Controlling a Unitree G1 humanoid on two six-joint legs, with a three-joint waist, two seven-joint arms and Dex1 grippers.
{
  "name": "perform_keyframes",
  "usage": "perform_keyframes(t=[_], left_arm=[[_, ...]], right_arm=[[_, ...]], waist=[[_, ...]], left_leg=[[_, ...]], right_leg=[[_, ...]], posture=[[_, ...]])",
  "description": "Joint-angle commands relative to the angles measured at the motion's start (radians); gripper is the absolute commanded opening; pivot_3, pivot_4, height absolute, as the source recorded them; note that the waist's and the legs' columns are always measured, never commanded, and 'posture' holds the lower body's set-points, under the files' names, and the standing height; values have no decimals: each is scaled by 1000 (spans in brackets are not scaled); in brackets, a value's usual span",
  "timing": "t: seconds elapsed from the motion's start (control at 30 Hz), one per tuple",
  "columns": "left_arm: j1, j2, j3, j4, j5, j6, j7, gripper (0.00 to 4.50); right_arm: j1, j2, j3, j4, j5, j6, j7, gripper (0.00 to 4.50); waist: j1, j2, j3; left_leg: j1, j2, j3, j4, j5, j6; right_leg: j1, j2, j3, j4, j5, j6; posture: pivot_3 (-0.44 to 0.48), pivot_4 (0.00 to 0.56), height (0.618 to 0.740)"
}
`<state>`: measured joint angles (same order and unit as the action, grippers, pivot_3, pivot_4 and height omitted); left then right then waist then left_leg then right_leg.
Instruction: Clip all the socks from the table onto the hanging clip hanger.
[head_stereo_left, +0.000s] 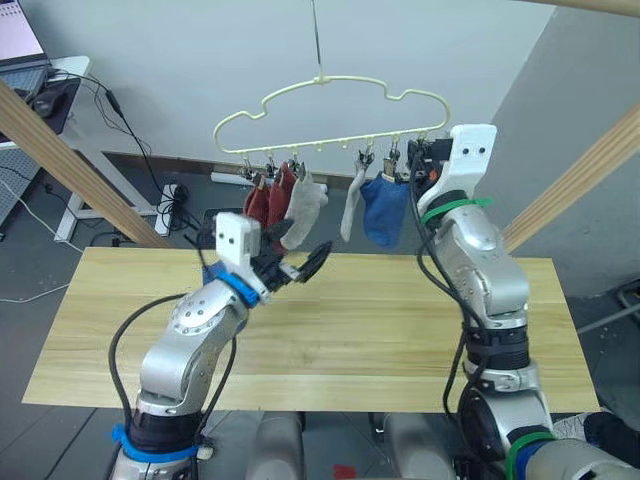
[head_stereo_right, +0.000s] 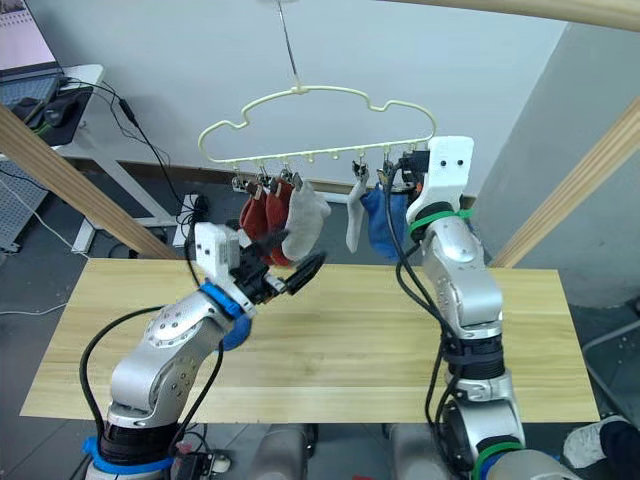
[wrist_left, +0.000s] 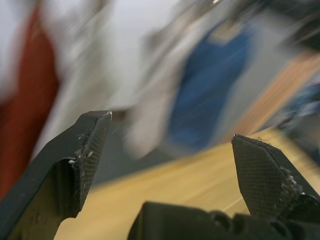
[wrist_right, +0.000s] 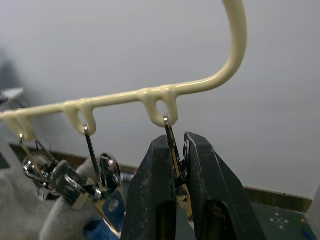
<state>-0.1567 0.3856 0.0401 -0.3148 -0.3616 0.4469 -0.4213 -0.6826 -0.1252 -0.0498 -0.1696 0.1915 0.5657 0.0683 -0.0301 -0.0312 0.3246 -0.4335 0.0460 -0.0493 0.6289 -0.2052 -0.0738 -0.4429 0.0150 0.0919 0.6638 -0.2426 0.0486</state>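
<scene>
The cream-yellow clip hanger (head_stereo_left: 322, 92) hangs from a thin hook above the far edge of the table (head_stereo_left: 400, 330). Clipped to it, from left to right, are two rust red socks (head_stereo_left: 265, 200), a light grey sock (head_stereo_left: 307, 200), another light grey sock (head_stereo_left: 352, 205) and a blue sock (head_stereo_left: 384, 212). My right gripper (wrist_right: 175, 145) is raised to the hanger's right end and is shut on the last metal clip (wrist_right: 172, 150). My left gripper (head_stereo_left: 300, 262) is open and holds nothing, hovering over the table just below the red and grey socks.
Slanting wooden poles stand at the left (head_stereo_left: 80, 165) and right (head_stereo_left: 585, 175) of the table. A desk with a laptop (head_stereo_left: 25, 45) and cables sits at the back left. A power strip (head_stereo_left: 170, 192) lies on the floor behind.
</scene>
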Motion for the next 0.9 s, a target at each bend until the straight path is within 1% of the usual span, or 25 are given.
perform_keyframes(t=[0.03,0.1,0.2,0.37,0.43,0.47,0.53,0.67,0.77,0.9], left_arm=[[46,48,51,122,82,-84,10,4336],[47,71,57,207,122,-130,9,4336],[12,93,42,345,181,-186,11,4336],[-79,89,18,596,251,-260,18,4336],[-108,86,17,671,267,-286,18,4336],[-123,84,19,709,274,-296,23,4336],[-152,81,22,786,280,-304,22,4336],[-179,74,36,877,253,-288,-10,4336],[-169,65,49,886,215,-239,-63,3755],[-123,61,61,835,199,-214,-84,2580]], right_arm=[[-16,-76,-1,-67,40,90,86,23],[-18,-114,5,-86,56,145,119,23],[-21,-148,4,-113,77,215,146,23],[-18,-137,-18,-163,99,295,120,23],[-20,-131,-22,-176,101,313,109,23],[-20,-129,-25,-181,103,319,104,23],[-19,-128,-29,-190,105,331,97,23],[-15,-129,-33,-204,111,348,89,23],[-16,-131,-41,-206,113,358,86,23],[-25,-131,-55,-206,122,379,87,23]], waist=[[0,0,0],[2,1,0],[6,0,1],[6,0,1],[3,0,1],[2,0,1],[4,0,0],[0,0,0],[-2,0,0],[-2,2,0]], left_leg=[[0,0,0,0,0,0],[0,0,0,0,0,0],[0,-1,0,0,0,0],[0,-1,1,0,0,0],[0,0,1,0,0,0],[0,0,1,-1,0,0],[0,0,1,-1,0,0],[0,-1,0,0,0,0],[1,-1,1,0,0,0],[1,-1,1,0,0,0]], right_leg=[[0,0,0,0,0,0],[0,0,0,0,0,0],[0,-1,0,-1,0,0],[0,-1,0,-1,0,0],[0,0,0,-1,0,0],[0,-1,0,-1,0,0],[0,-1,0,-1,0,0],[0,-1,0,0,0,0],[1,-1,0,1,0,0],[1,-1,0,1,0,0]], posture=[[44,335,740],[42,335,740],[45,335,740],[45,335,740],[45,335,740],[17,327,740],[7,324,740],[-1,318,740],[-1,317,740],[4,315,740]])
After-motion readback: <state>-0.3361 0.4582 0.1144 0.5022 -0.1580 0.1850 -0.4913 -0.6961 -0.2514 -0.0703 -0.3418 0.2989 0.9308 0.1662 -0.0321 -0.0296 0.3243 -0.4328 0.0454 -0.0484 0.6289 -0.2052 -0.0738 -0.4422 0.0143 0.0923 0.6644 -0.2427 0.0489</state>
